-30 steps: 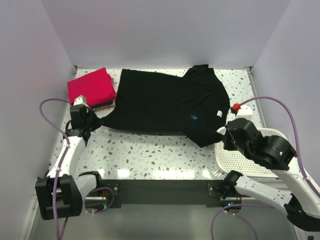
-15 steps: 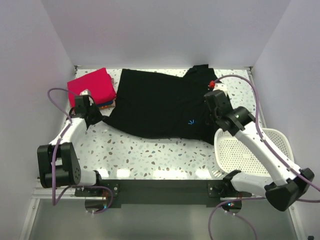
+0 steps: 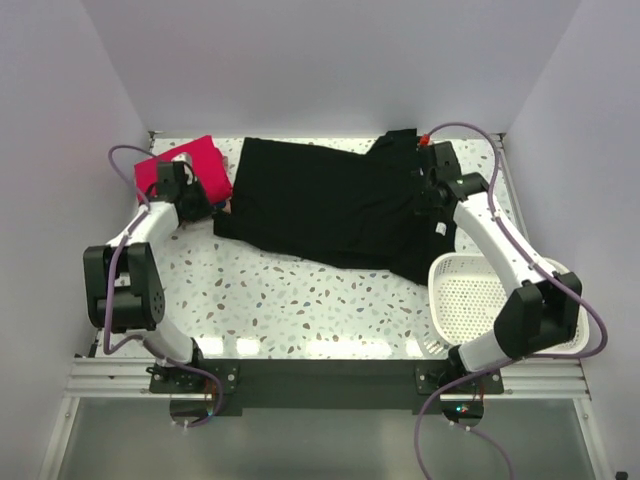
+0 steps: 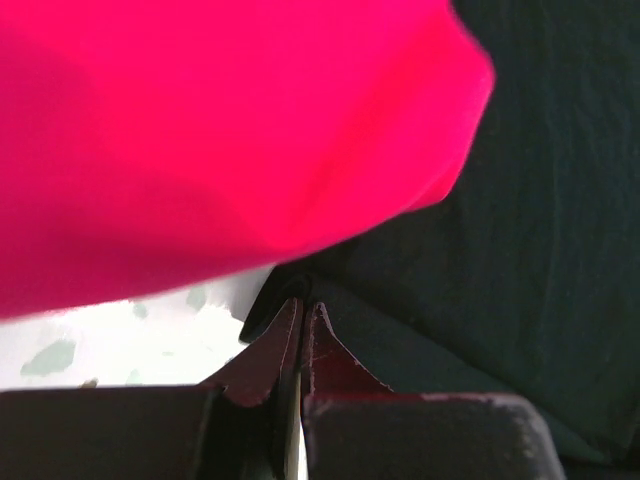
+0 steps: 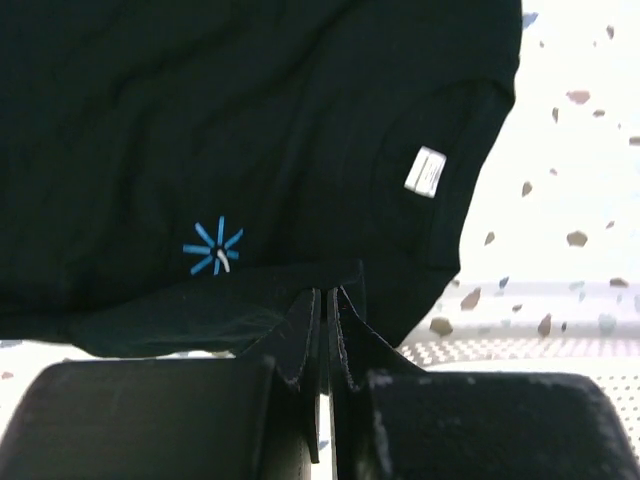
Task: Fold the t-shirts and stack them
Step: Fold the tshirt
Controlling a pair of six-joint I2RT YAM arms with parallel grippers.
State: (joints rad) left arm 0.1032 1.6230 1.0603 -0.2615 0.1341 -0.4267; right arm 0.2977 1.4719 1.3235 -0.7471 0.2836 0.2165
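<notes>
The black t-shirt (image 3: pixel 320 205) lies spread across the back of the table. Its light-blue star mark (image 5: pixel 213 247) and white label (image 5: pixel 425 171) show in the right wrist view. The bright pinkish-red folded shirt (image 3: pixel 205 162) sits at the back left and also fills the upper left of the left wrist view (image 4: pixel 200 130). My left gripper (image 3: pixel 205 205) is shut on the black shirt's left corner (image 4: pixel 290 285), right beside the red shirt. My right gripper (image 3: pixel 425 195) is shut on a fold of the black shirt's near edge, toward its right end (image 5: pixel 300 280). The shirts under the red one are mostly hidden.
A white mesh basket (image 3: pixel 480 300) stands at the near right, just right of the black shirt's near corner; its mesh shows in the right wrist view (image 5: pixel 500 350). Walls close the left, back and right sides of the speckled table (image 3: pixel 300 300).
Both arms have swung toward the back. The left gripper has carried the shirt's left corner up beside the red shirt. The right gripper has drawn the right part of the near edge back.
</notes>
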